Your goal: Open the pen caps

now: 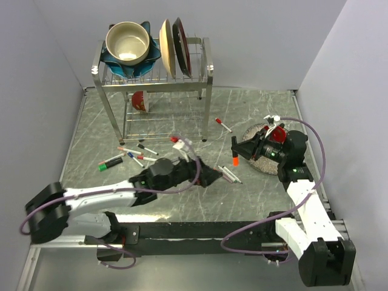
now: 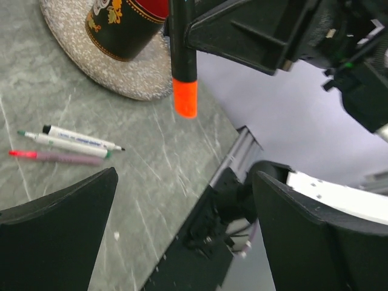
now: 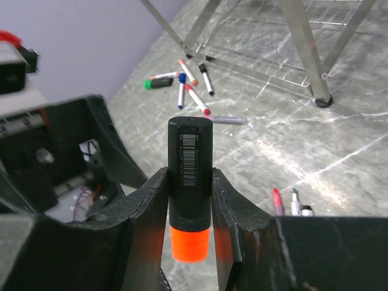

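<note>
**Desk:** Which way is the pen lying?

**Photographer:** It isn't lying. The black pen (image 3: 190, 160) stands close to upright over the grey table (image 1: 242, 203). Its long axis runs top to bottom, with the orange cap (image 2: 185, 97) at the low end and the plain butt end on top. The cap hangs in the air near the round mat (image 2: 130, 82) that carries the mug (image 2: 118, 27).

**Desk:** Who has it?

**Photographer:** The right claw (image 1: 236, 150) is pinching the barrel above the cap, with a finger (image 3: 145, 212) on each side. The cap pokes out free below the fingers. The right arm (image 1: 301, 199) rises from its base at the near right edge and bends left, so the claw reaches in toward the middle of the table.

**Desk:** And the other arm?

**Photographer:** The left arm (image 1: 100, 197) stretches low from the near left corner across to the middle, and the left claw (image 1: 211, 174) is aimed at the pen. Its jaws are spread wide with nothing between them. From that wrist's camera the orange cap sits in line with the gap, apart from both fingers.

**Desk:** The rest of the pens?

**Photographer:** Three pens (image 2: 66, 144) lie side by side on the table between the two claws. A loose scatter of pens (image 1: 130, 156) lies left of centre, in front of the dish rack (image 1: 151, 79). One red-capped pen (image 1: 223, 125) lies near the rack's right leg.
</note>
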Robot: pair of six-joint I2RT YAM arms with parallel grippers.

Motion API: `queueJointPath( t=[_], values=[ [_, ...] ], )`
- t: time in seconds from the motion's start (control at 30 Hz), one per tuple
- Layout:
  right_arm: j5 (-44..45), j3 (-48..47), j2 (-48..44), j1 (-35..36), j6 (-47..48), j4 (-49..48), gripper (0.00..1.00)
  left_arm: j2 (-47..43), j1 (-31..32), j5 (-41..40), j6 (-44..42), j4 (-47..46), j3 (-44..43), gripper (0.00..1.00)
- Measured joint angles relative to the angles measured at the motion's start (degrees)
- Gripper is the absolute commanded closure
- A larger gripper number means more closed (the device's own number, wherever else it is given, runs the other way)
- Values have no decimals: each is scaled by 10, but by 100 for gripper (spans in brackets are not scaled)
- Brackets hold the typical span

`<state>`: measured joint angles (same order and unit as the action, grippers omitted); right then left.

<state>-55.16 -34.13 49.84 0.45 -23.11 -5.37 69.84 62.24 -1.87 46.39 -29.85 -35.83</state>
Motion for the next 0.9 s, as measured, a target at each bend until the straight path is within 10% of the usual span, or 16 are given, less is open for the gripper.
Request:
queueJointPath(
  t=[0.47, 0.77, 0.9],
  values=[
    [27, 2, 21, 23, -75, -32, 100, 195, 29, -110, -38, -10, -155, 38],
    [48, 7, 35, 35, -71, -38, 100, 228, 37, -161, -39, 13, -188, 99],
    [49, 7, 36, 37, -62, -34, 72, 226, 37, -162, -49, 15, -186, 99]
  ],
)
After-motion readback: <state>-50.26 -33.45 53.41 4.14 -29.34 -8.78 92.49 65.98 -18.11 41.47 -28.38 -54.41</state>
